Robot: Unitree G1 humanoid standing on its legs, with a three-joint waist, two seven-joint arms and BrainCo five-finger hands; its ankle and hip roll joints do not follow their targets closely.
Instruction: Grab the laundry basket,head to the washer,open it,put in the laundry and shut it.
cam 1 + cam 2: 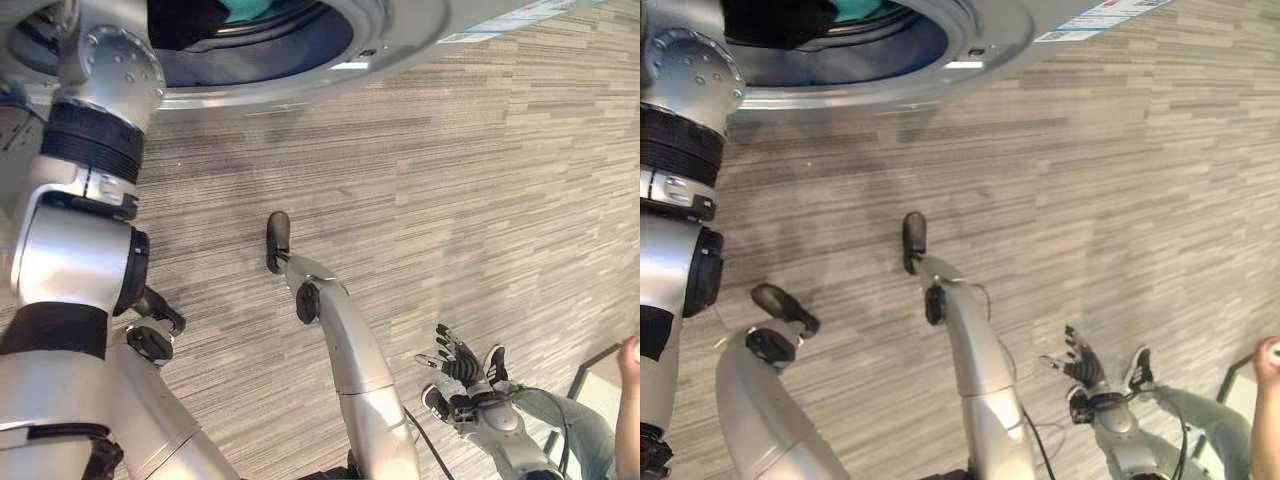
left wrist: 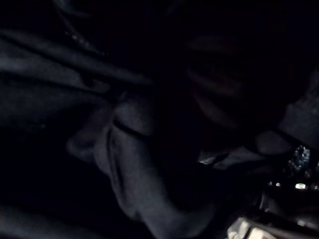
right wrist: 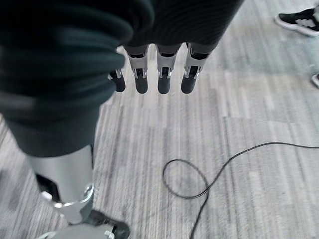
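Left wrist view: dark laundry [image 2: 134, 164] inside the washer [image 1: 300, 70], left fingers unreadable; right hand [image 1: 462, 362] hangs well away, fingers [image 3: 164, 74] straight.

Right hand [image 3: 154, 74] with straight fingers [image 3: 165, 82] hanging above striped carpet [image 3: 259, 99]; a person's shoe [image 3: 299, 22] at the carpet's far corner.

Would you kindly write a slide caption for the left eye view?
Left arm reaches into the open washer holding teal laundry, while the right hand hangs open above the carpet.
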